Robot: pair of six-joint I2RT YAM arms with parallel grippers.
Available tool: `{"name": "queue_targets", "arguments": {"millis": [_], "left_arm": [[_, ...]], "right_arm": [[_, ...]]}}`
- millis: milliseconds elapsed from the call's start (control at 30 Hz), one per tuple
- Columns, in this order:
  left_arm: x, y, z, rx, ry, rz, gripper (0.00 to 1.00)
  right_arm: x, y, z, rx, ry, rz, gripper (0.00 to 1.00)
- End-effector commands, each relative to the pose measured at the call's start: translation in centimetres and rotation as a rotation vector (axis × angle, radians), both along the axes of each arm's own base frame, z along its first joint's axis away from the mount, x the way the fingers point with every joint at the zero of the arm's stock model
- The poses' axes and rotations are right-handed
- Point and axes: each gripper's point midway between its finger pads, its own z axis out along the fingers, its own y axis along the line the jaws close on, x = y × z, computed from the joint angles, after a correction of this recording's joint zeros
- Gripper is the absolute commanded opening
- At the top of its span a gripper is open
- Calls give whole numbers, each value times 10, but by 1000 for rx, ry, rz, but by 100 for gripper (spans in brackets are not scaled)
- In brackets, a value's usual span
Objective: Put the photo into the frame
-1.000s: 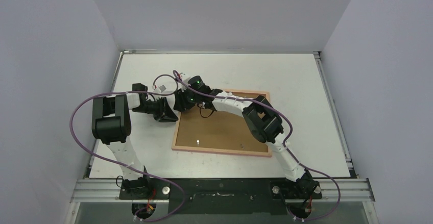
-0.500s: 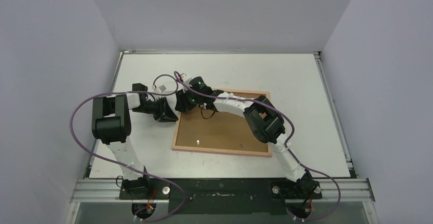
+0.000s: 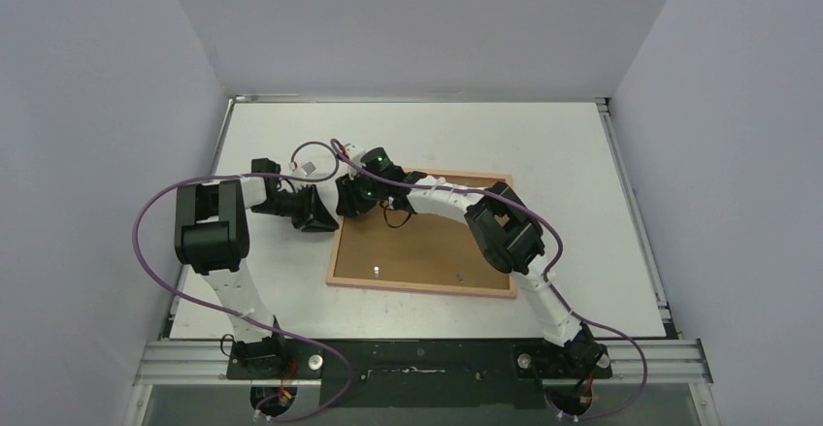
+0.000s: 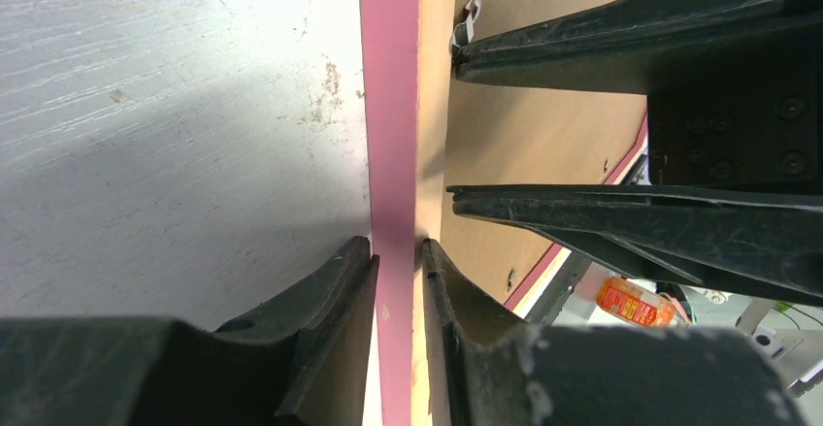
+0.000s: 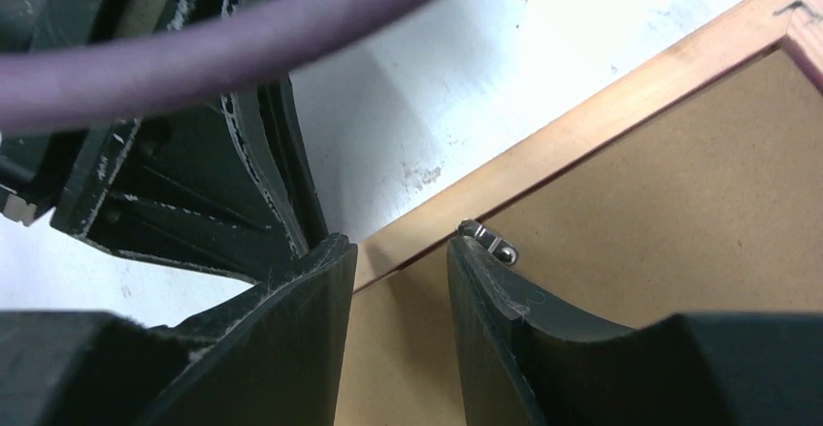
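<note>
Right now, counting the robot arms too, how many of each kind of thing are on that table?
picture frame: 1
brown backing panel: 1
robot arms: 2
Total: 4

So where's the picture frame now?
From above, the frame lies flat, central on the table; the left gripper pinches its left edge, the right gripper hovers at its far left corner.

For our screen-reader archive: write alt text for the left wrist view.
The left gripper pinches the pink edge of the frame, which lies on a white table. Inside the frame sits a brown backing panel, with the right gripper open over it near a small metal tab.
</note>
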Motion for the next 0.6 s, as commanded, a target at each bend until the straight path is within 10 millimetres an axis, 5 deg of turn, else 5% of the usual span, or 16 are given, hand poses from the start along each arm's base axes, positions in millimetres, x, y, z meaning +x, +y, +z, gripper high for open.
{"name": "queue_targets", "arguments": {"millis": [0, 200, 400, 567], "left_arm": [[11, 15, -12, 74, -31, 11, 22], [10, 15, -12, 73, -33, 9, 22], [9, 15, -12, 71, -29, 10, 22], [8, 15, -13, 69, -28, 7, 22]], "right_arm": [[-14, -18, 0, -61, 39, 9, 41], [-11, -17, 6, -55, 25, 5, 40], [1, -7, 45, 40, -46, -24, 39], [14, 3, 51, 85, -74, -52, 41]]}}
